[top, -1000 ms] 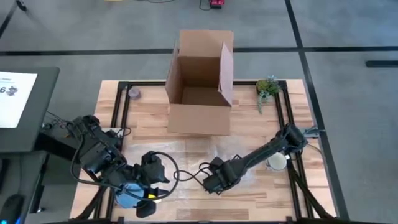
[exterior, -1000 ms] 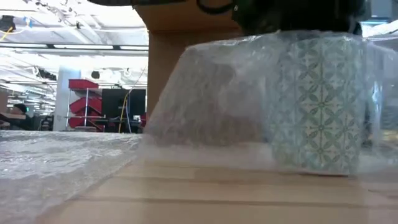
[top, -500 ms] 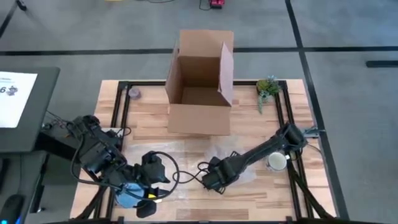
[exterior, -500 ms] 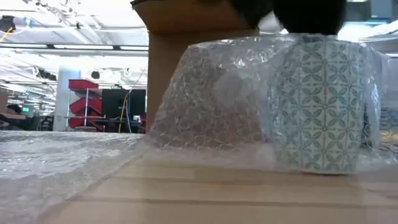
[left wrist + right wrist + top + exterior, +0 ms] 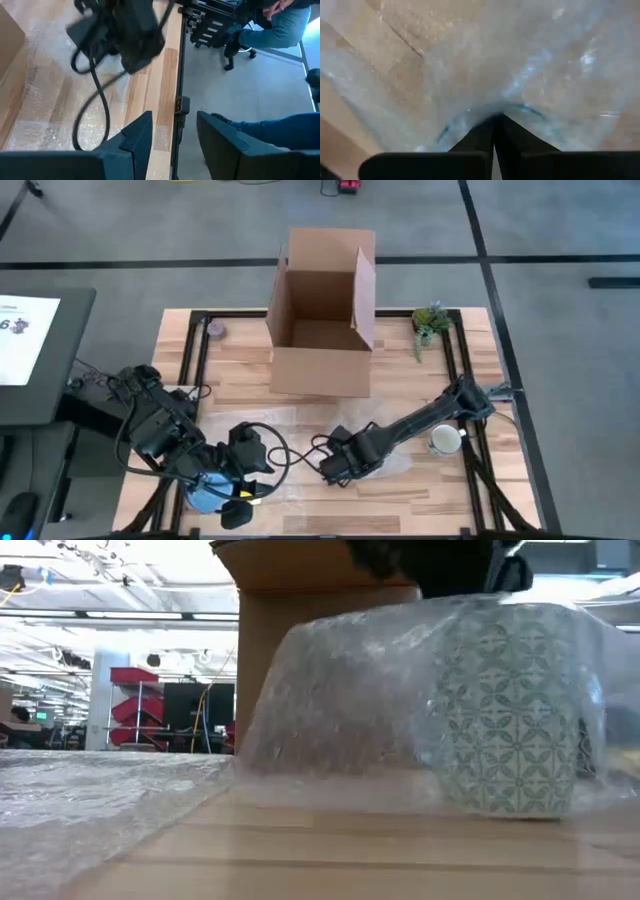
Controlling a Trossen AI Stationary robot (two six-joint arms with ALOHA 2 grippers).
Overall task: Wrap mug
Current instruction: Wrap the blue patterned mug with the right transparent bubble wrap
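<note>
just right gripper [image 5: 494, 131] (pinched) on bubble wrap [image 5: 340, 700]

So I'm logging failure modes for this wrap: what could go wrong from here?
The right tool pinches only a fold of the clear bubble wrap sheet over the green-patterned ceramic mug; the film could slip free, or a hard pull could tip the mug. The open cardboard box stands close behind, so the sheet might snag it.

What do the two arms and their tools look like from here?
Both arms are black, jointed, with looping black cables. The left tool has a black body with yellow marks near its tip; its fingers are dark wedges. The right tool is all black, with tapering fingers.
</note>
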